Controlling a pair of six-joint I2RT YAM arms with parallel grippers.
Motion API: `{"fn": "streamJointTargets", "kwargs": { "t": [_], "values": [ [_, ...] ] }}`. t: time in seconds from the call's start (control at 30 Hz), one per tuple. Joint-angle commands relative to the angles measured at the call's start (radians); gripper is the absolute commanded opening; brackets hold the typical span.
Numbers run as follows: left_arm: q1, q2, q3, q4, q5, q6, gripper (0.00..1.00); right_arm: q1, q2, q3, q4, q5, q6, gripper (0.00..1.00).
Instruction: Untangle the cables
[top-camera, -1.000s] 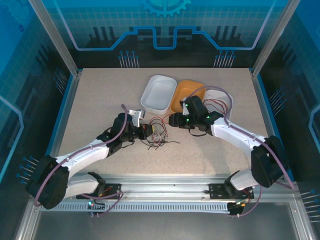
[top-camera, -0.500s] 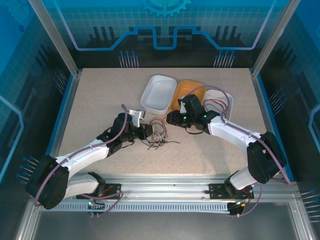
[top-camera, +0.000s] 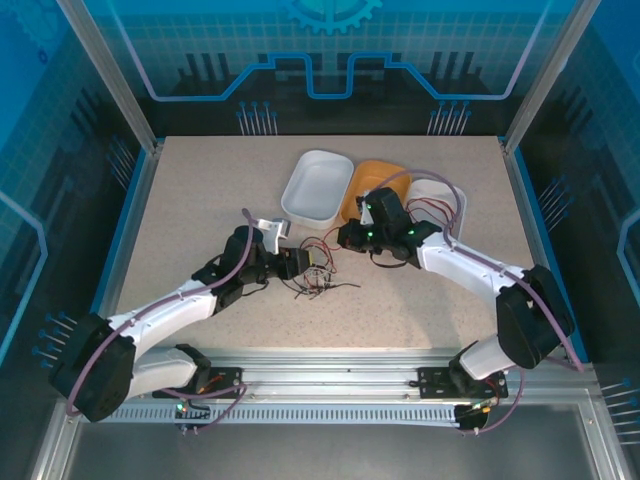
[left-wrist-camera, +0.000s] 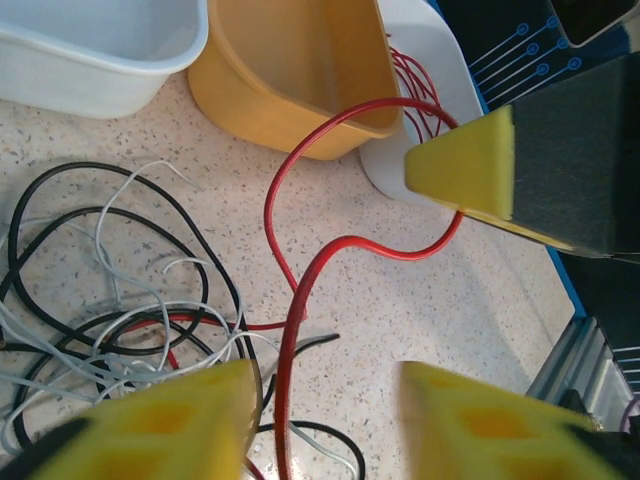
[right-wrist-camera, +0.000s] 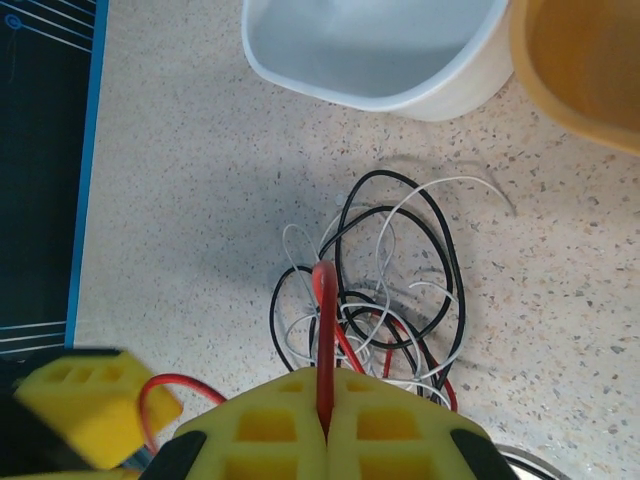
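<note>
Right wrist view: my right end effector (right-wrist-camera: 325, 405) is clamped on one red cable (right-wrist-camera: 323, 300) rising from the cables (right-wrist-camera: 400, 300), which lie bundled on the desk (right-wrist-camera: 170, 200) near the white tub (right-wrist-camera: 370, 50). My left end effector (left-wrist-camera: 325, 400) stands parted, with that red cable running through the gap.

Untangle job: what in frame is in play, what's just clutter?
In play:
- cables
- red wire, pinched in right gripper
- left gripper, open
- right-hand white bin, red wires inside

Lying about:
- left white bin, empty
- orange bin, empty
</note>
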Motion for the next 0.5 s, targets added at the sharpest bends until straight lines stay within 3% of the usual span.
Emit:
{"fn": "streamJointTargets", "kwargs": {
  "t": [0.0, 0.03, 0.07, 0.33, 0.47],
  "values": [
    [-0.008, -0.036, -0.005, -0.009, -0.008, 0.011, 0.8, 0.009, -0.074, 0.037, -0.045, 0.033, -0.039, 0.0],
    [-0.008, -0.044, -0.009, -0.012, -0.021, 0.009, 0.93, 0.009, -0.085, 0.047, -0.066, 0.042, -0.049, 0.0],
    [-0.007, -0.054, -0.012, -0.017, -0.035, 0.007, 0.99, 0.01, -0.093, 0.056, -0.084, 0.05, -0.06, 0.0],
    [-0.007, -0.153, -0.034, -0.112, -0.26, -0.021, 0.99, 0.039, -0.175, 0.139, -0.225, 0.153, -0.156, 0.0],
    [-0.005, -0.174, -0.045, -0.132, -0.303, -0.031, 0.99, 0.054, -0.212, 0.18, -0.279, 0.188, -0.193, 0.0]
  ]
}}
